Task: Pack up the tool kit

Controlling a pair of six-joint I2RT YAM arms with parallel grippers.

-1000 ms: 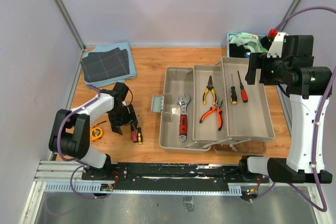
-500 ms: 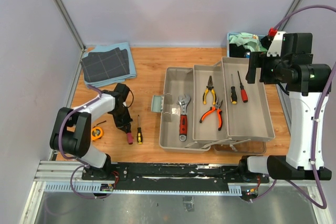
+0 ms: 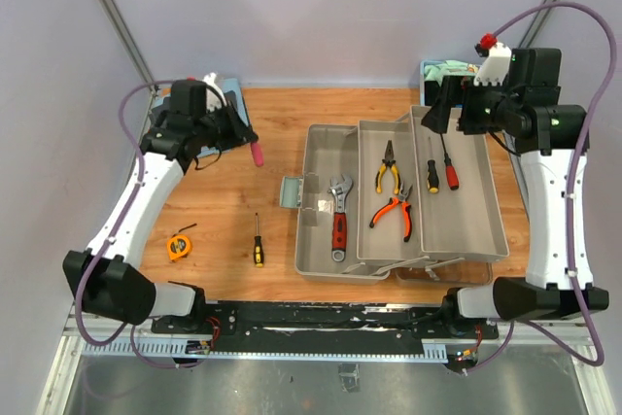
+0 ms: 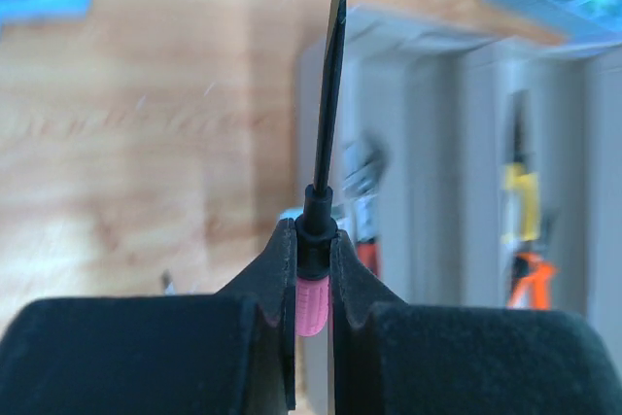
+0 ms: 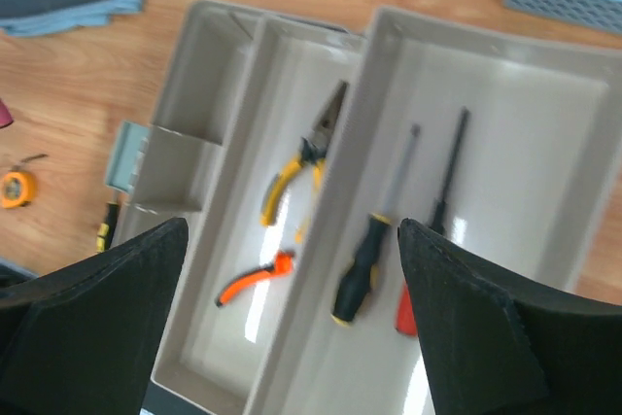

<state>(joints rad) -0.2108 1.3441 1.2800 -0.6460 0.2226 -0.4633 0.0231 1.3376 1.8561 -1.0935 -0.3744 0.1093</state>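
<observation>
no readable text, labels, brands or numbers on any tool, tray or arm

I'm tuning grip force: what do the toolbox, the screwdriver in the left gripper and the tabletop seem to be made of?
The toolbox looks like moulded plastic, grey-beige, smooth, with glare spots in the right wrist view. The screwdriver in the left gripper: matte black shaft, probably metal; pink handle, plastic or rubber, cannot tell which. The table: wood or wood-look laminate, grain visible.
</observation>
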